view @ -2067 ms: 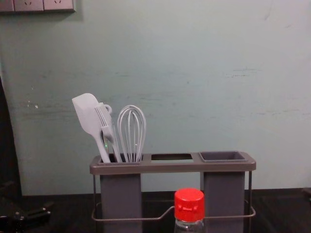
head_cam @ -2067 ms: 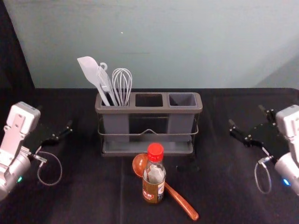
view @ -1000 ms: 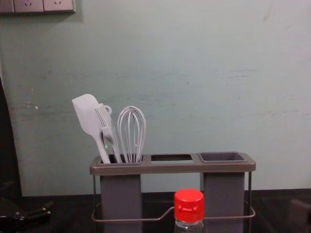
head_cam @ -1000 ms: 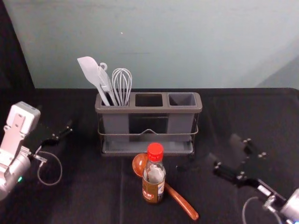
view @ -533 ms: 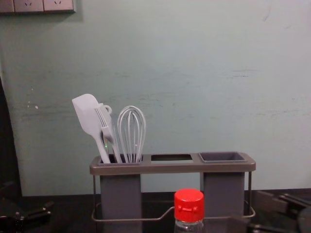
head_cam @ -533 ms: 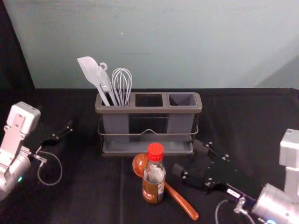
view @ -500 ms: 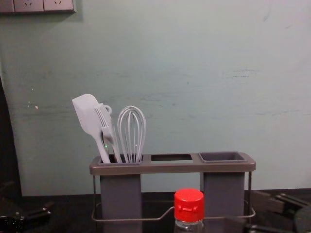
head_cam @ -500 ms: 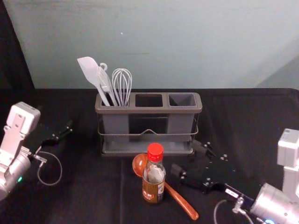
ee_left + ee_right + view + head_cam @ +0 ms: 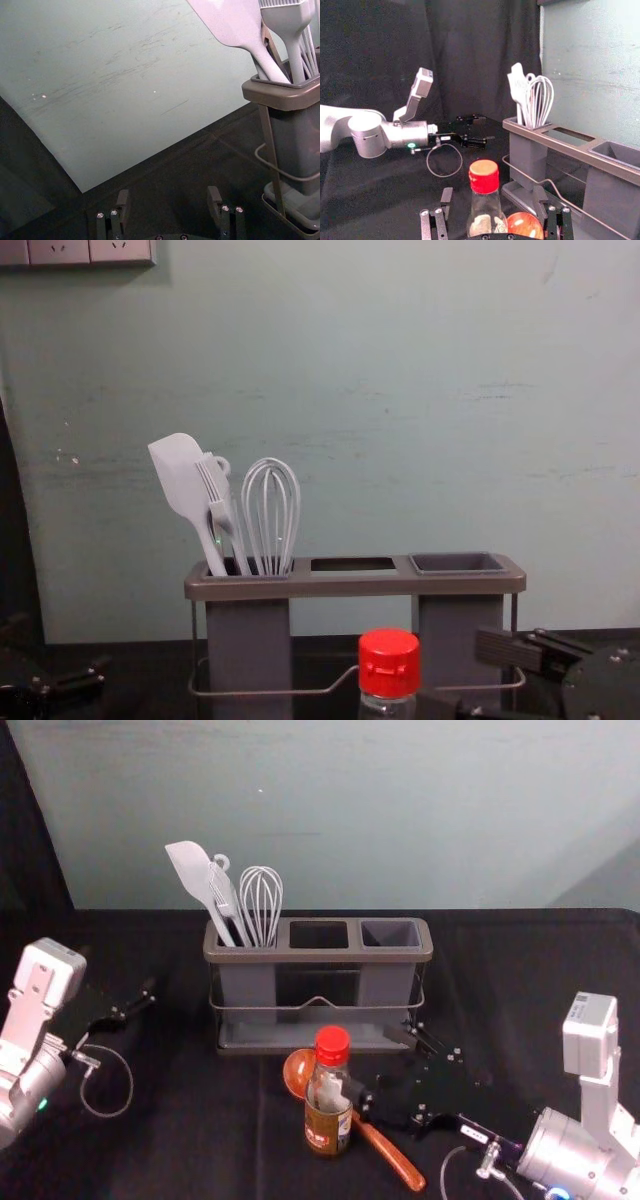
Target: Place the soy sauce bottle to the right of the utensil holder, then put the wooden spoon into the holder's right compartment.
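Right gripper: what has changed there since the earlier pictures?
The right gripper has moved leftward, its open fingers now close beside the soy sauce bottle. Nothing has been gripped or let go. The bottle, wooden spoon, utensil holder and left gripper stayed put.

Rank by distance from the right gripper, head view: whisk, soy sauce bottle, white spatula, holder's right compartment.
From the right gripper:
1. soy sauce bottle, just to its left
2. holder's right compartment, behind
3. whisk, left compartment
4. white spatula, same compartment, farther left
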Motion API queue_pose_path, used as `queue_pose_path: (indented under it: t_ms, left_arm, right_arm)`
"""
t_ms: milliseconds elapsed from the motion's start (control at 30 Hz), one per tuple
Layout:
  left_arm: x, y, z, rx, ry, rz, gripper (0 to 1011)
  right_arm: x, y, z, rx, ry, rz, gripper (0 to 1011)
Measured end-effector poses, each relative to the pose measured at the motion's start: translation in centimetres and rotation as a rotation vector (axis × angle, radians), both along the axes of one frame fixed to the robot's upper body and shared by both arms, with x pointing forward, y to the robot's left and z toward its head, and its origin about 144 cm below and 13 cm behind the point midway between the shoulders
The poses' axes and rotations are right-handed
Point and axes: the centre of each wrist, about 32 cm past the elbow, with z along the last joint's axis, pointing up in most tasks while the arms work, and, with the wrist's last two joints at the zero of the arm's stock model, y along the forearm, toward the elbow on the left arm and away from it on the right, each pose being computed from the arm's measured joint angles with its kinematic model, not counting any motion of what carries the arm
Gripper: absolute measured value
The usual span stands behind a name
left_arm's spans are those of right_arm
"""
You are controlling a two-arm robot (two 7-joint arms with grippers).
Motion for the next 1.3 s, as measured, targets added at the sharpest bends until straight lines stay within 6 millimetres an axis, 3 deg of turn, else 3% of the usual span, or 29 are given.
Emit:
queue_pose_path:
  t_ms: [733,1133,1300]
  left_arm:
    - [0.0,0.0,0.0,0.0,0.0,0.0,1012]
    - [0.0,0.0,0.0,0.0,0.0,0.0,1012]
    - [0.0,0.0,0.0,0.0,0.0,0.0,1011]
  right_arm:
    - [1.9,3.1,0.7,-0.054,-0.002,0.043,1002]
    - [1.9,3.1,0.7,-0.056,0.001,0.037,1002]
    - [1.9,3.1,0.7,-0.054,0.0,0.037,920]
